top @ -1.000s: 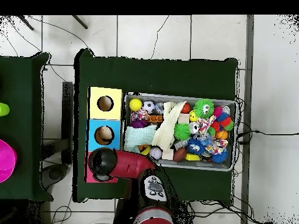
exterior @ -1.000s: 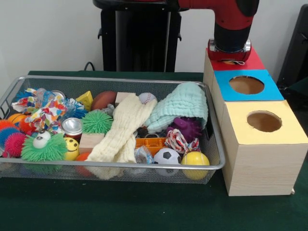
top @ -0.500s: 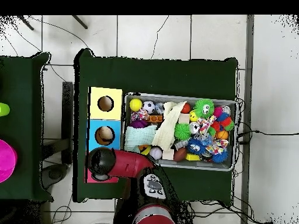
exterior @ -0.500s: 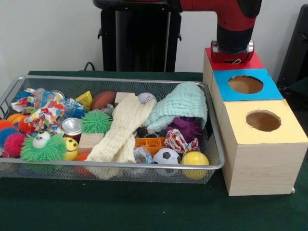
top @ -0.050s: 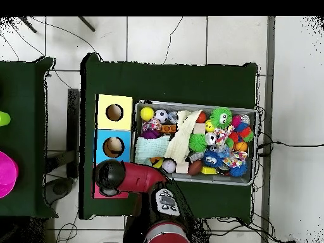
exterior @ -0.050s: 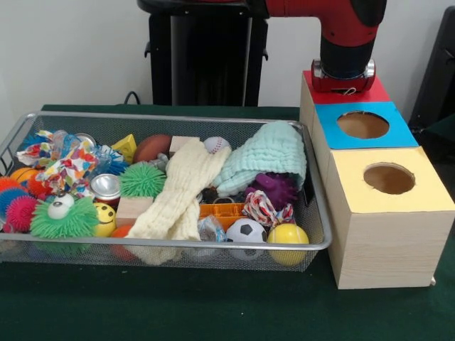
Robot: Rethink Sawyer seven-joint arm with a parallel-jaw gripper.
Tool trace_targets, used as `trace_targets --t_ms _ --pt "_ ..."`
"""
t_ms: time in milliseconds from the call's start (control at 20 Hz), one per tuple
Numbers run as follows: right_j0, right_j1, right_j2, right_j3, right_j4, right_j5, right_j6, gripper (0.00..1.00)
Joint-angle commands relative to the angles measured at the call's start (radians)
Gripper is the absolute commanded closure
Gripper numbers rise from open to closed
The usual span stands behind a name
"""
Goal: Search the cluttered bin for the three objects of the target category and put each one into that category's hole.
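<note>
A wire bin [exterior @ -0.050s: 178, 244] holds a jumble of toys: a yellow ball [exterior @ -0.050s: 288, 235], a soccer ball [exterior @ -0.050s: 247, 230], a baseball [exterior @ -0.050s: 217, 144], a brown football [exterior @ -0.050s: 153, 148], a cream cloth [exterior @ -0.050s: 181, 192], a mint cloth [exterior @ -0.050s: 266, 156], a green spiky ball [exterior @ -0.050s: 142, 180] and a can [exterior @ -0.050s: 106, 188]. Beside the bin stand three boxes: red-topped [exterior @ -0.050s: 373, 92], blue-topped [exterior @ -0.050s: 402, 131] and yellow-topped [exterior @ -0.050s: 426, 195]. My gripper [exterior @ -0.050s: 345, 82] sits low over the red top, hidden under the wrist. In the overhead view the arm [top @ -0.050s: 112, 176] covers the red box [top @ -0.050s: 99, 193].
The blue hole [exterior @ -0.050s: 364, 125] and the yellow hole [exterior @ -0.050s: 389, 178] are uncovered. A wooden block [exterior @ -0.050s: 135, 208], a purple spiky toy [exterior @ -0.050s: 277, 188] and a green fuzzy toy with an eye [exterior @ -0.050s: 64, 217] also lie in the bin. Green cloth covers the table [exterior @ -0.050s: 213, 305].
One second ago the arm's end shifted slightly right over the red box. It has held still since. The bin's contents have not moved.
</note>
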Motion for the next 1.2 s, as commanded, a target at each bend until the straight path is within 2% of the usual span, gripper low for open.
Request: trace_targets --t_ms 50,150,200,350,750,1200 --pt "-0.096 0.110 -0.110 -0.155 -0.043 -0.285 0.178 0.00" --pt "-0.093 0.112 -0.115 -0.161 -0.044 -0.274 0.175 0.00" --pt "-0.092 0.113 -0.117 -0.164 -0.045 -0.269 0.173 1.00" --pt "-0.098 0.105 -0.109 -0.161 -0.048 -0.280 0.169 1.00" --pt "-0.116 0.067 -0.096 -0.156 -0.044 -0.200 0.141 1.00" --pt "-0.150 -0.030 -0.080 -0.147 -0.033 -0.007 0.097 1.00"
